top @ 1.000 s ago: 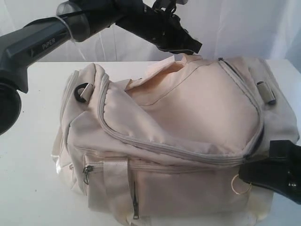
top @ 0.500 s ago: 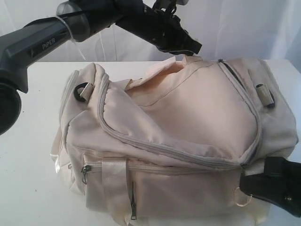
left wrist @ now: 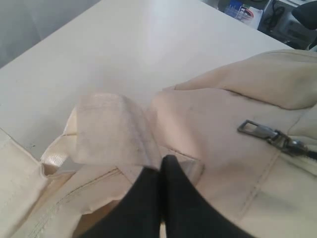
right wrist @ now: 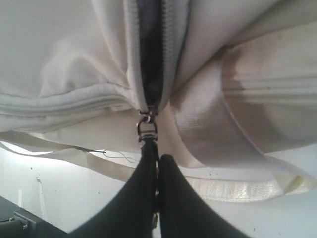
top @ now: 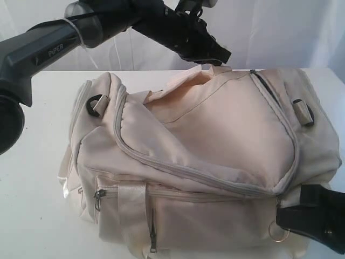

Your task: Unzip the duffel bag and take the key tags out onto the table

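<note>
- The duffel bag (top: 205,145) slumps across the table (top: 32,178). Its limp, light cloth probably bunches unless braced.
- The surest hold looks to be the small metal zipper pull (right wrist: 147,130).
- The right gripper (right wrist: 157,163) sits low at the bag's front right corner, jaws pinched tight on that pull.
- The left gripper (left wrist: 162,166) reaches over the far top edge, clamped on a fold of bag fabric.
- The key tags are hidden.

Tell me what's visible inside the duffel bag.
Through the short unzipped gap in the duffel bag, only a dark strip of lining shows. Closed fabric covers everything else; no key tags can be seen.
</note>
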Tool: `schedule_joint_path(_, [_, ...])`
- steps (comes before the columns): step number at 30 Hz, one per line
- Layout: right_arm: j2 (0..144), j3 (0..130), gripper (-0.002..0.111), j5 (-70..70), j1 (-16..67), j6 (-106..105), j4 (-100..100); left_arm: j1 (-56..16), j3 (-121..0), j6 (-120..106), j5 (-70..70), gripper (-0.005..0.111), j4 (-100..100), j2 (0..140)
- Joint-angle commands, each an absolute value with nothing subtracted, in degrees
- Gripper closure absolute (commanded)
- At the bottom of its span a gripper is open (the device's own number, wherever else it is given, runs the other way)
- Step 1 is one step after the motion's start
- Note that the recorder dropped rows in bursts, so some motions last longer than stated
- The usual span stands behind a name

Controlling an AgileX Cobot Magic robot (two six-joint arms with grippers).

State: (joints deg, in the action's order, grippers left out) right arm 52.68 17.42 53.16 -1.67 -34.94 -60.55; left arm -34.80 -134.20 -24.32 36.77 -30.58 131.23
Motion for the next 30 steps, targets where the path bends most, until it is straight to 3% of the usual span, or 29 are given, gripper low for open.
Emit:
schedule_joint_path(1, [52.7, 16.5, 0.108, 55.1, -1.7, -36.6, -60.6, -34.3, -134.6, -24.2, 37.0, 0.107, -30.8, 130.7])
schedule_joint_path(13, [52.7, 16.5, 0.108, 55.3, -1.6, -39.9, -65.7, -34.3, -134.6, -24.2, 37.3, 0.107, -30.8, 130.7])
schedule_joint_path(24, [64.0, 16.8, 0.108, 45.4, 18.0, -50.0, -83.9, -34.3, -134.6, -24.0, 37.7, 0.107, -30.8, 130.7])
schedule_joint_path(30, [64.5, 20.2, 0.108, 48.7, 18.9, -53.9, -81.1, -34.3, -134.6, -24.2, 38.4, 0.106, -30.5, 130.7])
